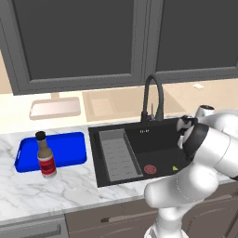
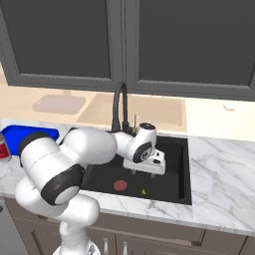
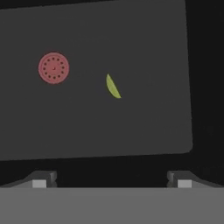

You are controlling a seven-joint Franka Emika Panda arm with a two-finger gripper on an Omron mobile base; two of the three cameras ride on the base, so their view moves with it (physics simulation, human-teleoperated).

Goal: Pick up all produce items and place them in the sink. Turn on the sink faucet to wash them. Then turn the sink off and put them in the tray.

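The white arm's two-finger gripper (image 2: 148, 173) is hanging over the large black rectangular recessed sink (image 1: 160, 131), with its jaws standing wide apart and nothing lying between them; in the hand view the two dark finger tips (image 3: 43, 178) are rising at opposite sides of the bottom edge, looking straight down at the dark basin floor. The produce item, a small yellow-green lime-like fruit (image 3: 113, 86), is lying on that floor, appearing there as a thin leaf-shaped sliver, and it is sitting near the small red round perforated drain (image 3: 54, 68) but apart from it. In the left base view the same fruit (image 1: 175, 168) is showing as a tiny yellow-green speck just to the right of the drain (image 1: 150, 169), close to the basin's front wall, while in the right base view it (image 2: 143, 190) is lying to the right of the drain (image 2: 120, 186), below and in front of the gripper. A grey ribbed rack insert (image 1: 118, 155) is occupying the left part of the basin. The tall slim black gooseneck faucet (image 1: 153, 97) is standing behind the sink, its arched spout reaching over the basin. On the white marble counter (image 1: 69, 190) to the left of the sink, the bright blue shallow rectangular tray (image 1: 67, 148) is lying flat, and a brown red-labelled bottle with a black cap (image 1: 45, 155) is standing upright at its front part. Farther back, a pale pink-beige reflection of the blue tray (image 1: 55, 108) is showing in the shiny wall.
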